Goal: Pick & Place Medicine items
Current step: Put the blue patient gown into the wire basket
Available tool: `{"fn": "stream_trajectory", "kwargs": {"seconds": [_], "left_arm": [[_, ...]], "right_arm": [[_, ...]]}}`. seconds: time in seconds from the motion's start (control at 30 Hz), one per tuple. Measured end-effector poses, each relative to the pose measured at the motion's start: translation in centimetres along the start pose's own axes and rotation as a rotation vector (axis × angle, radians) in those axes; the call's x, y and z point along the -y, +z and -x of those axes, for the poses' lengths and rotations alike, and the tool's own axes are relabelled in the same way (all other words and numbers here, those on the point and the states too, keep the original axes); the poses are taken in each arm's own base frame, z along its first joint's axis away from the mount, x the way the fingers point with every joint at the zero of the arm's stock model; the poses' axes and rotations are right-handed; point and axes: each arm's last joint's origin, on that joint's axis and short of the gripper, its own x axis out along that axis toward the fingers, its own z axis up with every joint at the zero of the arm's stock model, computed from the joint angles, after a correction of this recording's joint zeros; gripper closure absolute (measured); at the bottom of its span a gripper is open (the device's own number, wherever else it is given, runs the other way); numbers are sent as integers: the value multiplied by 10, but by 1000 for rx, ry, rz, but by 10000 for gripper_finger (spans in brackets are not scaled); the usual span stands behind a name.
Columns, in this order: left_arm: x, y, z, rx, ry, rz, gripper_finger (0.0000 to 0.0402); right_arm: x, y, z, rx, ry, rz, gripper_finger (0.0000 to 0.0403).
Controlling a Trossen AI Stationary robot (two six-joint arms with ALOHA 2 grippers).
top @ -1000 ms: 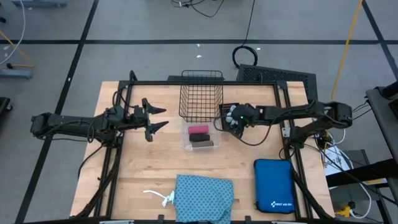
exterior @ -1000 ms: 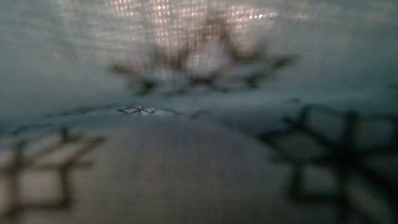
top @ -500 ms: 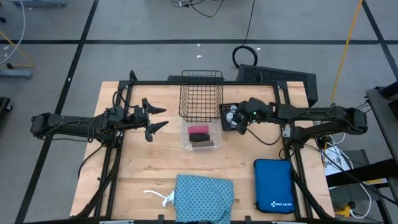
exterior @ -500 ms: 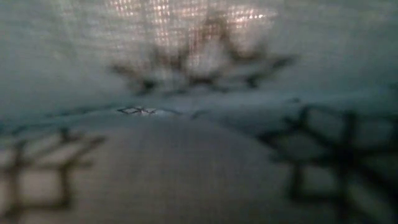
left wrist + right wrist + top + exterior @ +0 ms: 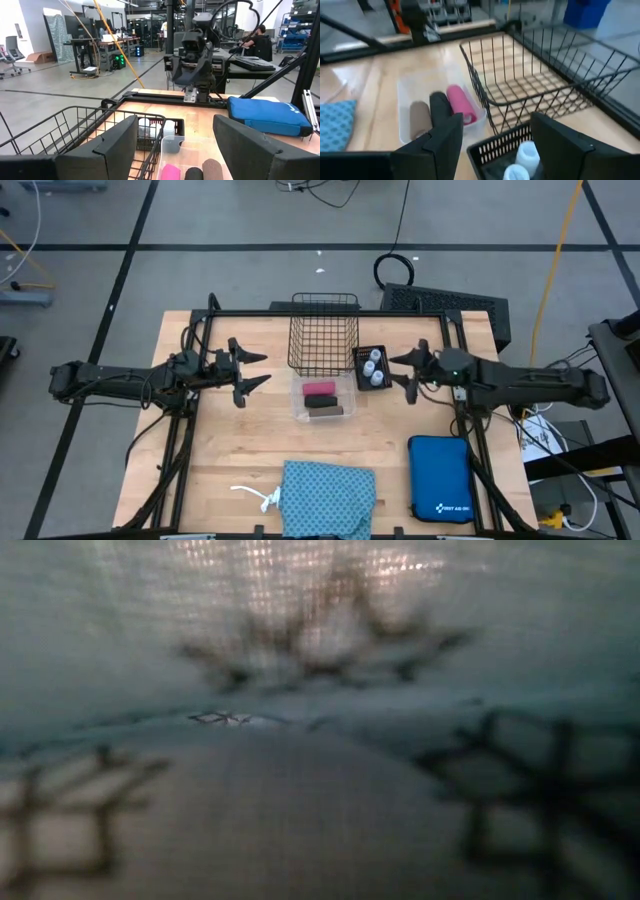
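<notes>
Vials [image 5: 374,367], white-capped, sit in a small black tray [image 5: 371,353] beside the wire basket [image 5: 323,332]; my right gripper [image 5: 408,374] hangs just beside them, fingers spread wide. Pink roll [image 5: 319,389] and brown roll [image 5: 323,406] lie in a clear bin [image 5: 299,408]. My left gripper [image 5: 247,372] waits open, left of the bin.

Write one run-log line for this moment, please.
left gripper: open, waiting left of basket | right gripper: open, beside black tray | vials: in tray | rolls: in clear box | cloth: front edge
</notes>
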Motion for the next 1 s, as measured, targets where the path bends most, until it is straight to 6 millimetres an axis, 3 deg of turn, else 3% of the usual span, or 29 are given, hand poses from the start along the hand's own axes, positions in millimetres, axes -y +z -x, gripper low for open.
{"fn": "stream_trajectory", "kwargs": {"seconds": [0.3,0.6,1.0], "left_arm": [[0,0,0,0,0,0,133],[0,0,0,0,0,0,133],[0,0,0,1,0,73,133]], "right_arm": [[5,-26,17,112,14,0,181],[9,-38,33,215,27,7,184],[12,-61,39,297,44,-53,182]]}}
